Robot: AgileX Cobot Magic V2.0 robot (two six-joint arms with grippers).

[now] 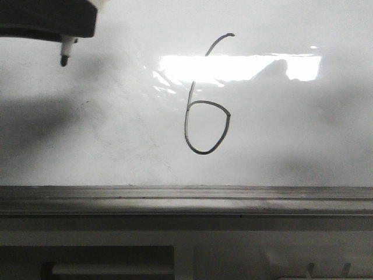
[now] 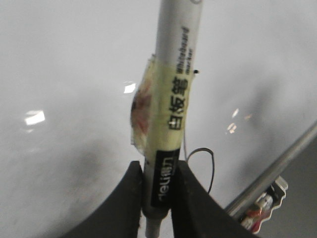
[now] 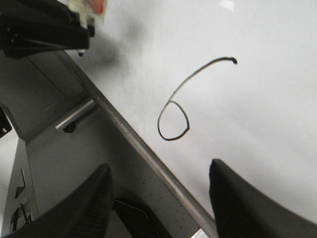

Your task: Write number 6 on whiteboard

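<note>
The number 6 is drawn in thin black line at the middle of the whiteboard. My left gripper is at the upper left of the board, well left of the 6. It is shut on a white whiteboard marker wrapped in yellowish tape, and the marker's dark tip points down. In the left wrist view my left gripper clamps the marker's black label end, and part of the 6's loop shows behind. My right gripper is open and empty off to the right of the 6.
A grey metal ledge runs along the board's lower edge and also shows in the right wrist view. A bright rectangular glare crosses the 6's stem. A metal bar lies beneath the ledge. A small colourful object sits past the ledge.
</note>
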